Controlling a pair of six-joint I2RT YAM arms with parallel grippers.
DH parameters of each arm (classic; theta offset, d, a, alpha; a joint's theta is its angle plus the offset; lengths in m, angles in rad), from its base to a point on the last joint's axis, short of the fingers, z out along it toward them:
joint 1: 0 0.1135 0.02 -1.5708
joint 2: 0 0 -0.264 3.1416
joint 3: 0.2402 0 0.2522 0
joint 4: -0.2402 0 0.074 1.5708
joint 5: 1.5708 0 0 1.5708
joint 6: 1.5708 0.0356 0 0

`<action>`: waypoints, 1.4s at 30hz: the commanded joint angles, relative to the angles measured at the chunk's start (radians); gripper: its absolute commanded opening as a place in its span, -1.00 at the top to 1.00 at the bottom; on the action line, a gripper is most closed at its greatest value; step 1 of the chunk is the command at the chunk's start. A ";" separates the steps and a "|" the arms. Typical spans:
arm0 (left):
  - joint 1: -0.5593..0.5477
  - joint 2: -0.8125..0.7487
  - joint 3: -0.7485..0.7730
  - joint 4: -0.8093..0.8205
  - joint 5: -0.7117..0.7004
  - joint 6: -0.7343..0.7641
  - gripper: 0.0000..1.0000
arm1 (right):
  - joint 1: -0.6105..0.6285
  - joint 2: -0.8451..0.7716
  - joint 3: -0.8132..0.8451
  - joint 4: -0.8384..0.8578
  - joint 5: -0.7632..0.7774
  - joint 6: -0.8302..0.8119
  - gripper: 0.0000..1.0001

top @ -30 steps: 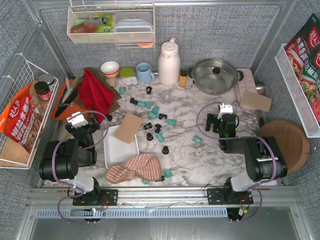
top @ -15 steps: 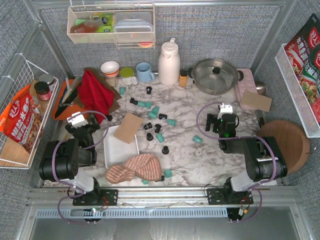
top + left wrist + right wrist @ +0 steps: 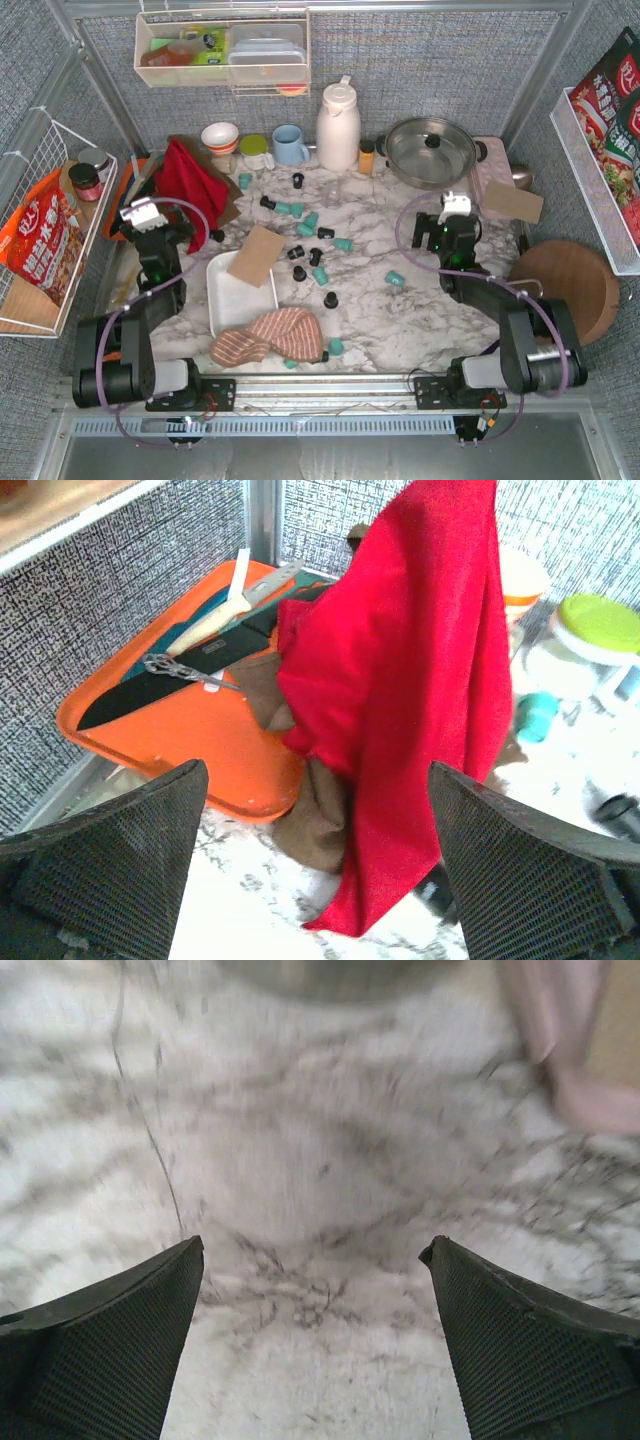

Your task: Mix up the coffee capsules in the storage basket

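Several teal and black coffee capsules (image 3: 312,248) lie scattered on the marble table, none in the storage basket. The white storage basket (image 3: 228,300) sits left of centre, partly under a cardboard piece (image 3: 256,255) and a striped cloth (image 3: 272,335). My left gripper (image 3: 158,232) (image 3: 315,768) is open and empty, left of the basket, facing a red cloth (image 3: 410,680). One teal capsule (image 3: 535,717) and one black capsule (image 3: 620,812) show at the right of the left wrist view. My right gripper (image 3: 440,228) (image 3: 312,1243) is open and empty above bare marble, right of the capsules.
An orange tray (image 3: 190,740) with knives sits left of the red cloth. Bowl, cups, a white thermos (image 3: 338,125), a small dark-capped orange jar (image 3: 367,156) and a steel pan (image 3: 430,150) line the back. A round wooden board (image 3: 570,280) lies at the right, a wire rack (image 3: 45,230) at the left.
My left arm has stretched forward and raised its gripper, toward the red cloth and orange tray. My right gripper has moved slightly forward toward the pan. The capsules and basket have not moved.
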 commanded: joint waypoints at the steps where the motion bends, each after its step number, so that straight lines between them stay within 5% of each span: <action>1: 0.000 -0.088 0.139 -0.483 -0.086 -0.239 -0.98 | 0.016 -0.129 0.083 -0.303 0.147 0.078 -0.99; 5: 0.004 -0.061 0.399 -1.136 -0.254 -0.620 -0.99 | 0.054 -0.228 0.102 -0.373 0.160 0.083 -0.99; 8: 0.013 0.003 0.517 -1.326 -0.122 -0.579 -0.99 | 0.093 -0.283 0.109 -0.407 0.166 0.071 -0.98; 10: 0.012 0.013 0.557 -1.465 -0.146 -0.692 -0.99 | 0.108 -0.312 0.107 -0.415 0.169 0.068 -0.98; 17: -0.028 -0.154 0.453 -1.309 0.048 -0.552 -0.84 | 0.116 -0.339 0.112 -0.415 0.149 0.068 -0.99; 24: -0.216 -0.209 0.466 -1.257 0.121 -0.415 -0.84 | 0.133 -0.308 0.135 -0.415 0.081 0.069 -0.99; 34: -0.302 -0.030 0.552 -1.160 0.364 -0.170 -0.99 | 0.154 -0.258 0.162 -0.426 0.068 0.055 -0.98; 39: -0.302 0.121 0.637 -1.214 0.522 -0.044 -0.58 | 0.160 -0.242 0.174 -0.437 0.059 0.045 -0.98; 42: -0.302 0.180 0.657 -1.246 0.550 -0.023 -0.54 | 0.163 -0.237 0.181 -0.443 0.047 0.039 -0.98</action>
